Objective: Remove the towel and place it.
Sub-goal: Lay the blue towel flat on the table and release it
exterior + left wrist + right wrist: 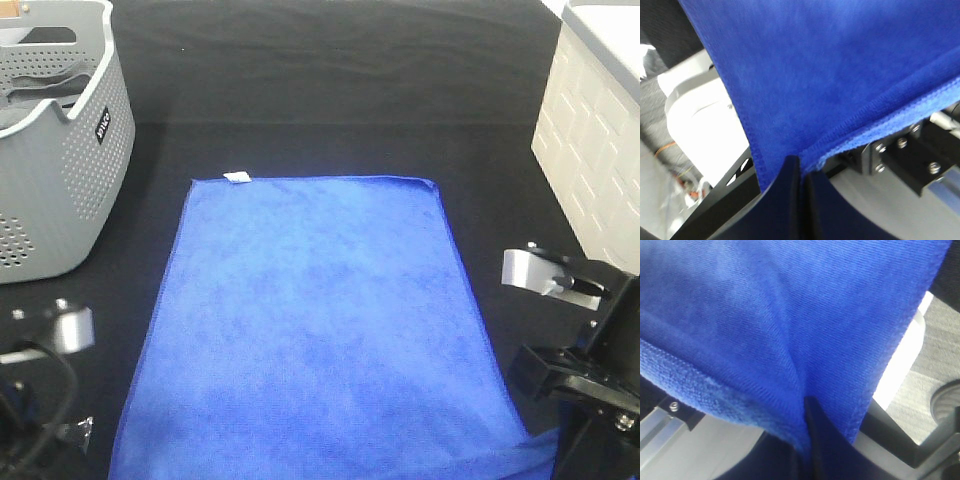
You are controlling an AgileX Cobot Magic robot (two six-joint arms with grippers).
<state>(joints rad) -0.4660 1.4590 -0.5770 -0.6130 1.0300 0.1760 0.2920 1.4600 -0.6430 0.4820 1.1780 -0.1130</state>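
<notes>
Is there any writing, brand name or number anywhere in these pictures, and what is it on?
Dark label on the side of the grey basket: white letters, too small and blurred to read.
White tag at the far corner of the blue towel: no print can be read.
White crate: no writing shows.
No other text shows in any view.

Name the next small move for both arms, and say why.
Probably open both grippers and let go: the towel lies spread flat on the table, clear of the grey basket, while the left gripper and right gripper each pinch a near corner.
</notes>
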